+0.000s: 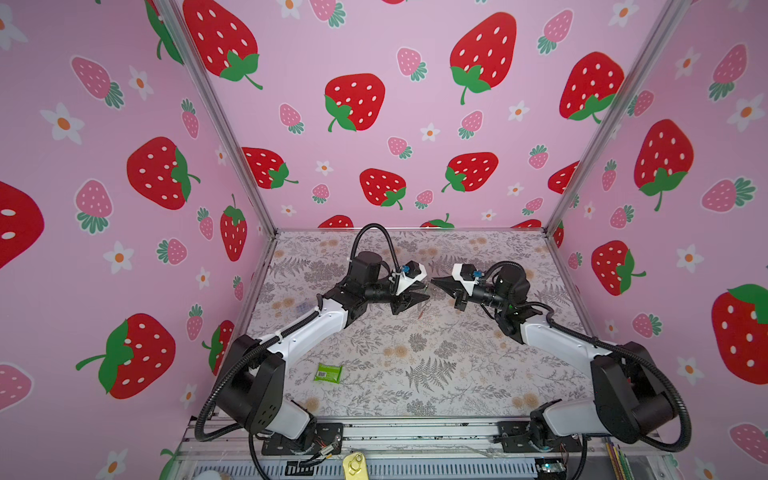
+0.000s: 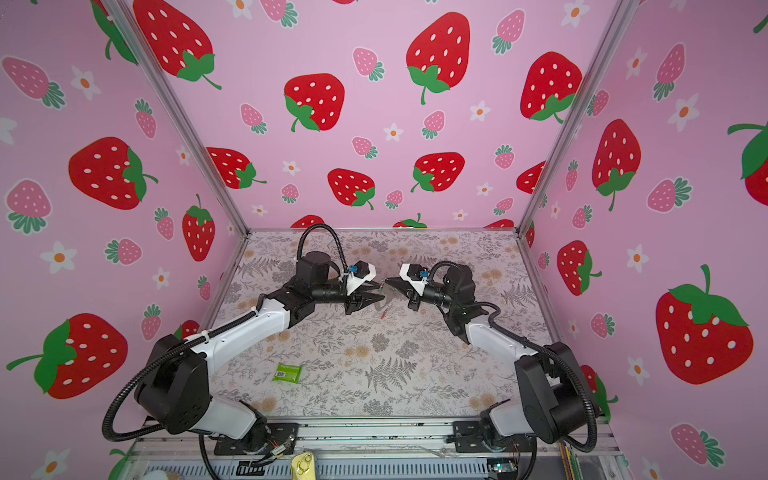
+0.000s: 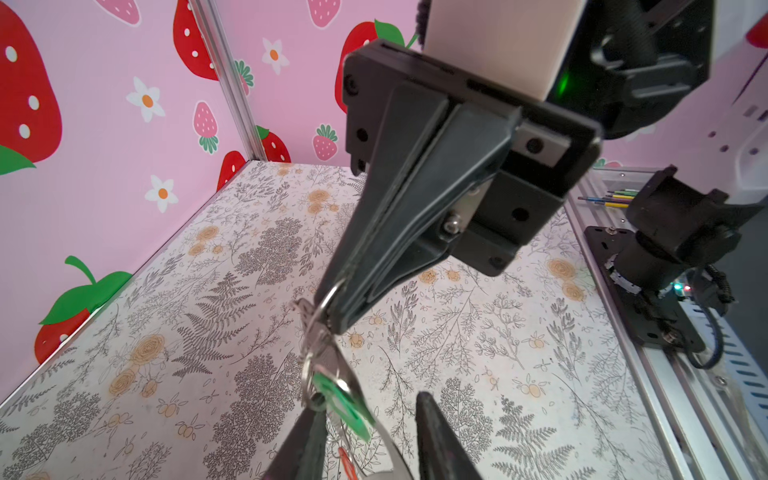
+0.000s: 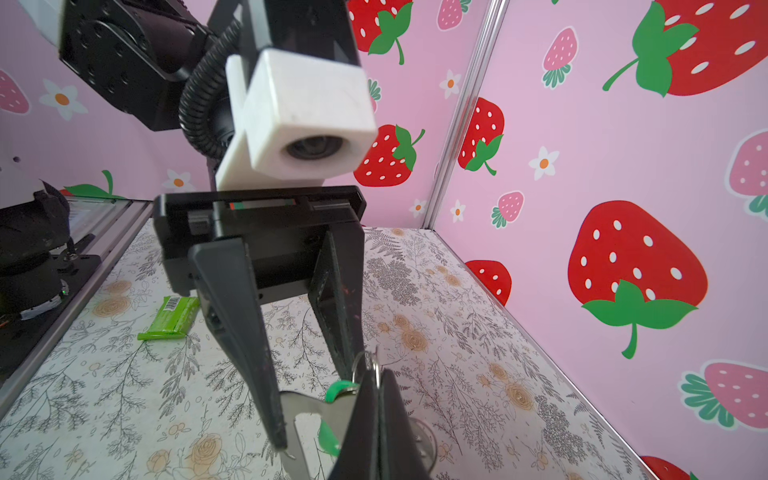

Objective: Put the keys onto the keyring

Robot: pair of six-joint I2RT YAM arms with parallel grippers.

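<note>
Both grippers meet in mid-air above the middle of the table. My right gripper (image 4: 378, 372) (image 3: 332, 309) (image 1: 433, 281) is shut on a silver ring (image 3: 328, 297) of the keyring. A short chain of rings hangs below it, carrying the green key (image 3: 343, 399) (image 4: 326, 440), the red-orange key (image 3: 348, 463) (image 2: 382, 314) and a flat silver metal plate (image 4: 307, 419). My left gripper (image 3: 370, 399) (image 1: 422, 296) is open. The green key and the plate hang between its fingers (image 3: 436, 432).
A green packet with a barcode label (image 1: 328, 372) (image 4: 170, 318) lies near the left arm's base. Strawberry-print walls close in the table on three sides. An aluminium rail (image 3: 665, 374) with both arm bases runs along the front edge, with coloured pens (image 3: 615, 199) beyond it.
</note>
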